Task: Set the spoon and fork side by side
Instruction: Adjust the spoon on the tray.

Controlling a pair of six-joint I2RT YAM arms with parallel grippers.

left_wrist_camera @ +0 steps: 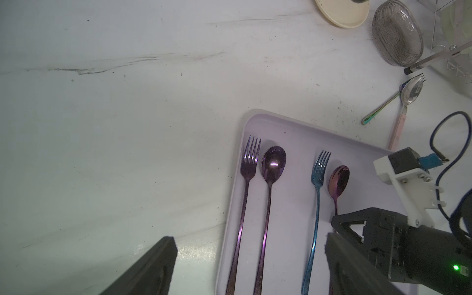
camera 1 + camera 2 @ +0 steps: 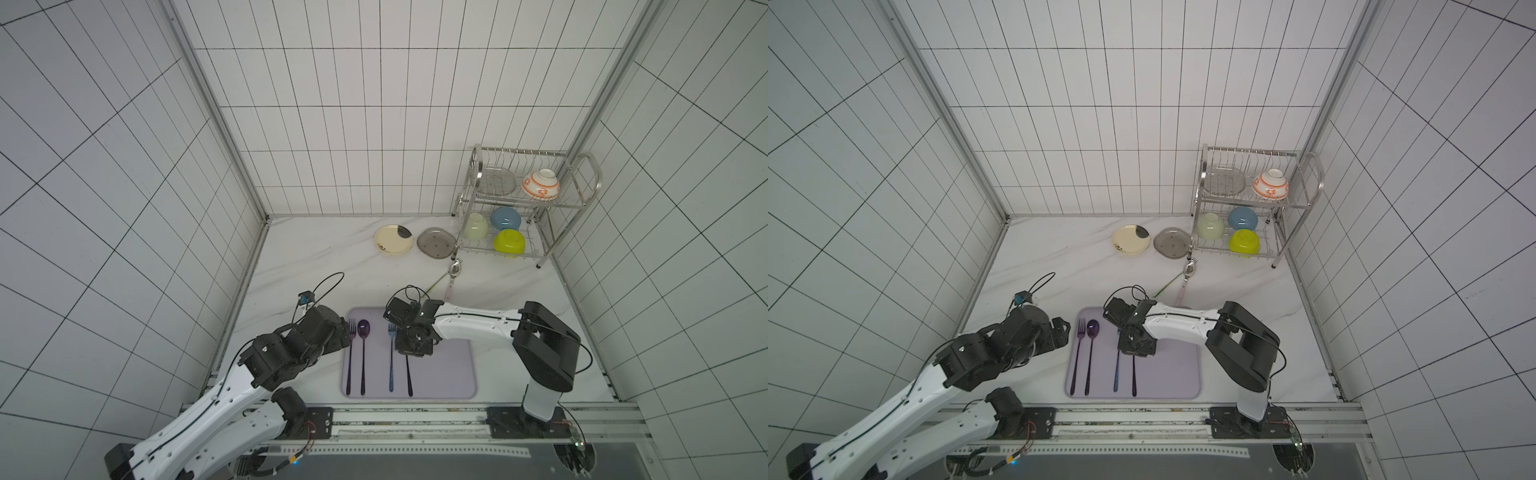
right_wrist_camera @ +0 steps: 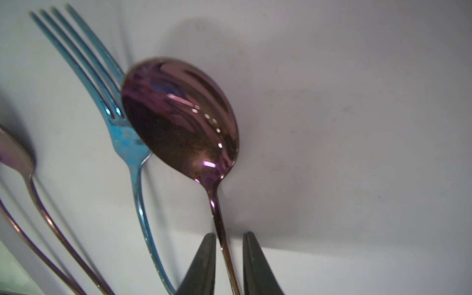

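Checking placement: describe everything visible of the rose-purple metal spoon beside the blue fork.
The glossy rose-purple metal spoon has an oval bowl, hollow up, and a thin handle. It lies on the lilac tray, parallel to the blue fork. The right gripper straddles its handle, a gap on one side.

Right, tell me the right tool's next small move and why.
Probably close the right tool's jaws on the spoon's handle. The purple metal spoon already lies on the lilac tray beside the blue metal fork, handles roughly parallel, and the fingers only straddle its handle.
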